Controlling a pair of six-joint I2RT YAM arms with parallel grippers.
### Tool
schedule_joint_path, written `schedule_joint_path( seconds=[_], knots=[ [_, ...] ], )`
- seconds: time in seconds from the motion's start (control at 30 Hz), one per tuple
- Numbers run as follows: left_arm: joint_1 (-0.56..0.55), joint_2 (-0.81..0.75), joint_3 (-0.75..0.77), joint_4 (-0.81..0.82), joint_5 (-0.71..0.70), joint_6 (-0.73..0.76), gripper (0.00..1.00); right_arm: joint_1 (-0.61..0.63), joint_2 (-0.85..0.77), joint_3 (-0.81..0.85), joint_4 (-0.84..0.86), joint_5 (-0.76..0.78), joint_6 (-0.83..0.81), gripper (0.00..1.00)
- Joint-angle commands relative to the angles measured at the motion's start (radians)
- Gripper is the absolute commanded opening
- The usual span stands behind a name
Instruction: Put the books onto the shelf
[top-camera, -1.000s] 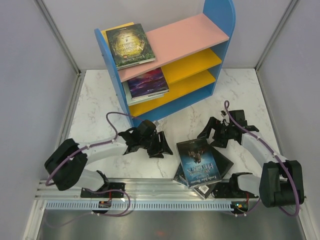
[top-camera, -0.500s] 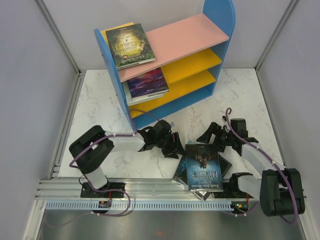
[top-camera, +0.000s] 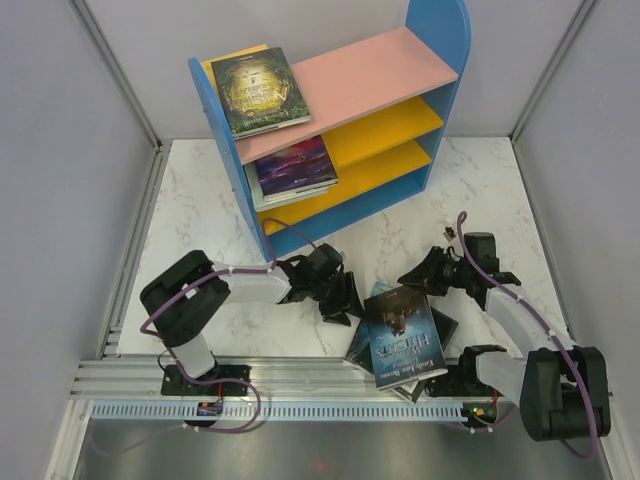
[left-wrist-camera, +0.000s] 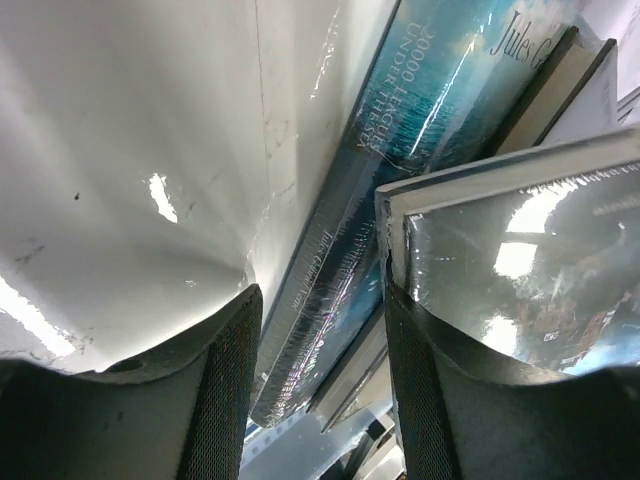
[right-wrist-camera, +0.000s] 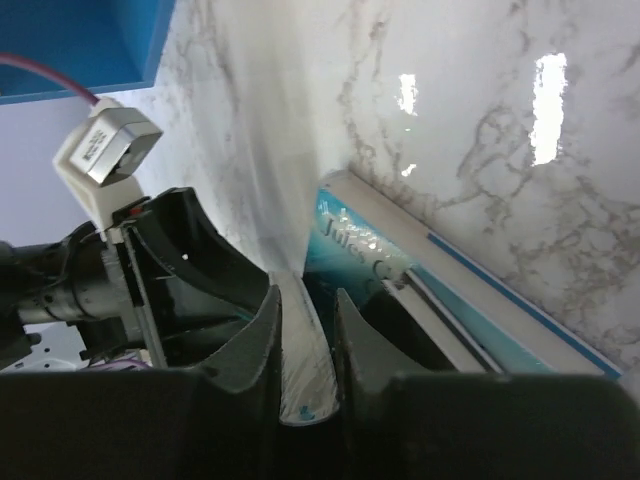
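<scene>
Now the right pincer (right-wrist-camera: 305, 310), wide a second earlier, had clamped onto the far edge of the dark blue book (top-camera: 403, 335), which lay tilted atop the stack (top-camera: 450, 328) on the counter (top-camera: 190, 210). The left pincer (left-wrist-camera: 320, 330) stood half open beside it, holding nothing. The cover read "HEIGHTS"; the teal book (left-wrist-camera: 400, 170) read "20000 LEAGUES UNDER THE SEA".

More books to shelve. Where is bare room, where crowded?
Bare: the pink board right of the green book; both yellow boards right of the purple stack. Crowded: the pile, between left end effector and right end effector.
</scene>
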Motion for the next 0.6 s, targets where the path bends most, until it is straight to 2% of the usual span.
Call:
schedule_joint_path(
  seconds=[0.0, 0.1, 0.37, 0.57],
  knots=[
    [-0.010, -0.034, 0.077, 0.122, 0.020, -0.042, 0.57, 0.025, -0.021, 0.026, -0.100, -0.083, -0.003, 0.12],
    [-0.012, -0.053, 0.086, 0.096, 0.021, -0.045, 0.57, 0.025, -0.022, 0.063, -0.100, -0.079, 0.011, 0.00],
    [-0.010, -0.108, 0.097, 0.063, 0.018, -0.077, 0.58, 0.029, -0.024, 0.112, -0.094, -0.064, 0.051, 0.00],
    [0.002, -0.293, -0.004, 0.022, -0.055, -0.103, 0.65, 0.029, -0.013, 0.116, -0.027, -0.062, 0.135, 0.00]
  ],
)
